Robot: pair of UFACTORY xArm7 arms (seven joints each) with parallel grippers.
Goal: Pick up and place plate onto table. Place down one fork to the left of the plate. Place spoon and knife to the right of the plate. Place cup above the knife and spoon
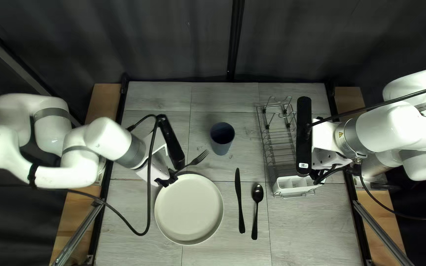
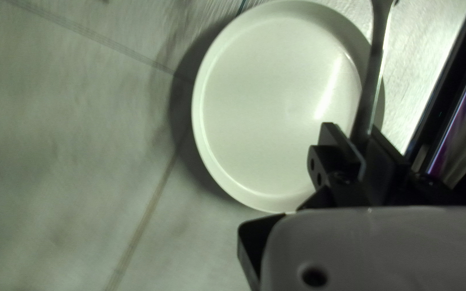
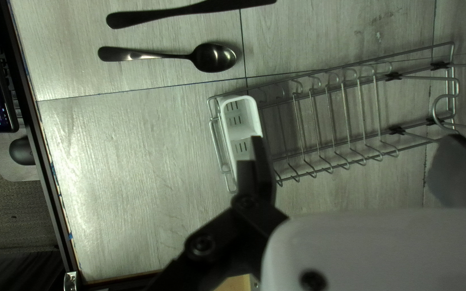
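The left arm (image 1: pixel 86 148) reaches inward, wrist tilted, the left gripper (image 1: pixel 169 178) pointing down with its fingers close together. The right arm (image 1: pixel 388 133) is bent, the right gripper (image 1: pixel 320 176) angled downward, fingers wide apart.

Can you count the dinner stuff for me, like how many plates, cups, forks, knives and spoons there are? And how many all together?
Plate: 1
Cup: 1
Fork, held in the left jaws: 1
Knife: 1
Spoon: 1
Total: 5

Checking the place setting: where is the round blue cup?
In the top left view, the cup stands left of the silver wire rack, beyond the black metal knife.
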